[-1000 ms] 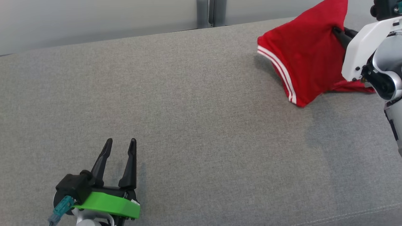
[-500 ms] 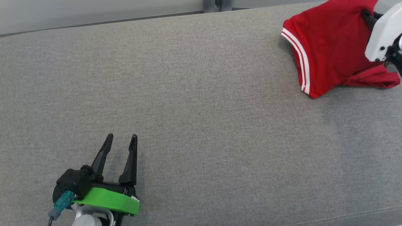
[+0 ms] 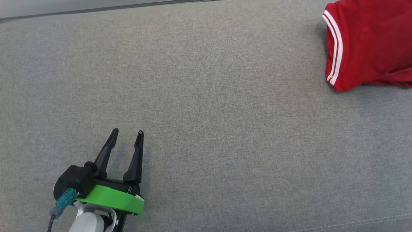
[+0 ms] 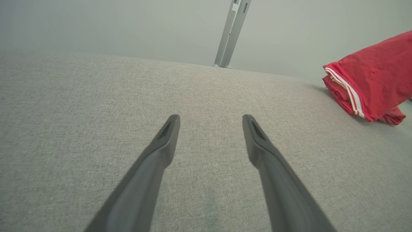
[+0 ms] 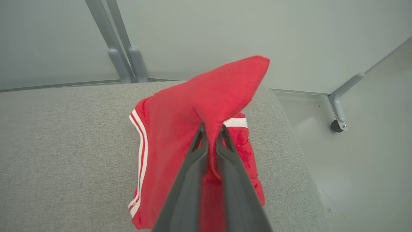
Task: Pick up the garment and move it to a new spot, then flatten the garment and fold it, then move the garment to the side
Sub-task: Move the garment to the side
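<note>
The garment (image 3: 370, 45) is red with white stripes along one hem and lies at the far right of the grey padded surface (image 3: 206, 112). In the right wrist view my right gripper (image 5: 212, 129) is shut on a pinch of the garment (image 5: 209, 106), which peaks up above the fingertips while the rest trails on the surface. My left gripper (image 3: 126, 132) stands open at the lower left, well apart from the cloth, with nothing between its fingers (image 4: 167, 135). The garment (image 4: 370, 80) shows at the right edge of the left wrist view.
A grey post (image 4: 231, 32) rises behind the surface's far edge. The surface's right end (image 5: 289, 129) drops to a pale floor, where a castered frame leg (image 5: 338, 109) stands. A seam (image 3: 354, 222) runs near the front edge.
The head camera has tilted and turned, shifting the whole picture; the right arm has left the head view. The garment stays pinched and raised. The left gripper has barely moved.
</note>
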Robot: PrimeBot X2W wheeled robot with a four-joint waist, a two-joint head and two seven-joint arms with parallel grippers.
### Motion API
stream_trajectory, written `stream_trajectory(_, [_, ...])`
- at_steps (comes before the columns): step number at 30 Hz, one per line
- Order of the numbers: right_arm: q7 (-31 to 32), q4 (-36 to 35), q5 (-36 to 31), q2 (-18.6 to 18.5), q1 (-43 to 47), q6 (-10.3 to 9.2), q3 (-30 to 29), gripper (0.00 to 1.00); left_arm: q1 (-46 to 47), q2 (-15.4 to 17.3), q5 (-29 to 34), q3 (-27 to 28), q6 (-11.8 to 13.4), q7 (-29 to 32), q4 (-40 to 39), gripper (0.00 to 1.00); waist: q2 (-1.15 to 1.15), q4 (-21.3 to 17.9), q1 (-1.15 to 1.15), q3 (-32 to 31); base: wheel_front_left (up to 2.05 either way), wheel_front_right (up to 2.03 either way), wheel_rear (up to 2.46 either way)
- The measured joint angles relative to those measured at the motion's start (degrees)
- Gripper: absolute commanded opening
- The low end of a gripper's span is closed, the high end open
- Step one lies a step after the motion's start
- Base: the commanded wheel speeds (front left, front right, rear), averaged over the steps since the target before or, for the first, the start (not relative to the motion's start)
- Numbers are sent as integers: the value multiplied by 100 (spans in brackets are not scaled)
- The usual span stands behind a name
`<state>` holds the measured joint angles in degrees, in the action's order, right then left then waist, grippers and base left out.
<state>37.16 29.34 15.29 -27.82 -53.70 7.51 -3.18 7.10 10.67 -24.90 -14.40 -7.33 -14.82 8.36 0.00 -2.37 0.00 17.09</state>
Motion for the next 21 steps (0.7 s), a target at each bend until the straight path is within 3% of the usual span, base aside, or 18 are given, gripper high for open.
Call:
stream_trajectory(12, [-508,632,-1100,-427,21,0,-747,0,263,154,105,-99,11,193,-280,100,0,184,0,503,0,0,0])
stream_trajectory(21, [-1311,1103,-2006,-454,5,2,-1235,0,308,331,177,-123,55,375,-505,100,0,282,0,884,0,0,0])
